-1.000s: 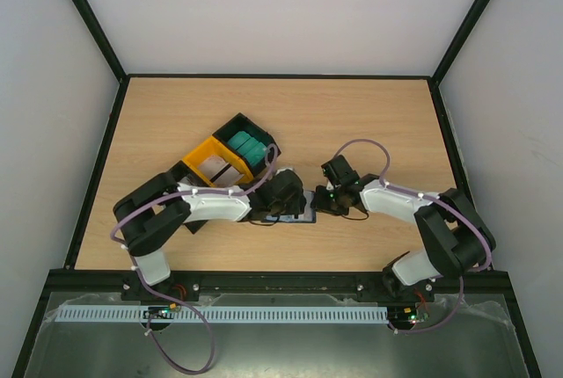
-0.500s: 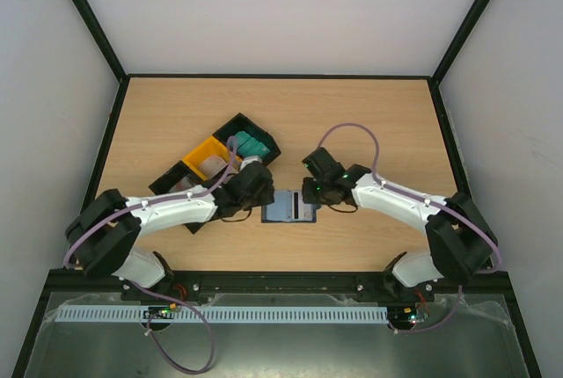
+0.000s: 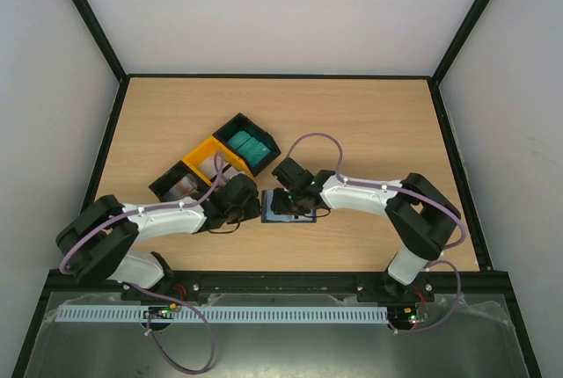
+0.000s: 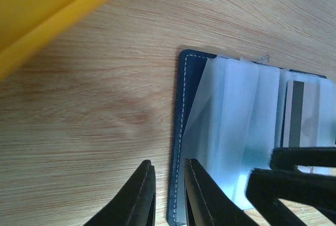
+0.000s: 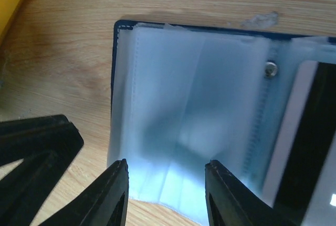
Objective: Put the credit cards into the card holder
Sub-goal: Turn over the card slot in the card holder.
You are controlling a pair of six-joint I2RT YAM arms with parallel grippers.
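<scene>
— What is different now?

— The left gripper [image 4: 168, 176] is no longer over the holder [image 4: 191, 71]. It now sits at the holder's left edge, jaws drawn nearly together with the navy rim between them. The right gripper [image 5: 167, 165], beside the holder's right end a second ago, now hangs over the clear sleeves [image 5: 194, 94], fingers spread and nothing between them.

— Is the left one biting the rim?

— We cannot tell. The wrist view shows only a thin gap, so it may be pinching or merely straddling.

— And for the task?

— The holder lies open on the table [image 3: 352, 114], near the tray [image 3: 201, 149] but apart from it. One striped card [image 4: 307, 118] already sits in its right half. Neither gripper carries a card, so we judge we are steadying the holder or parting a sleeve.

— What else is around?

— Teal cards [image 3: 249, 148] stand in the tray's black end compartment, and pale ones in the yellow one.

— Anything in the way?

— Mostly ourselves. Both grippers crowd the small holder, and the limp sleeves overlap, so an opening is hard to pick out.
</scene>
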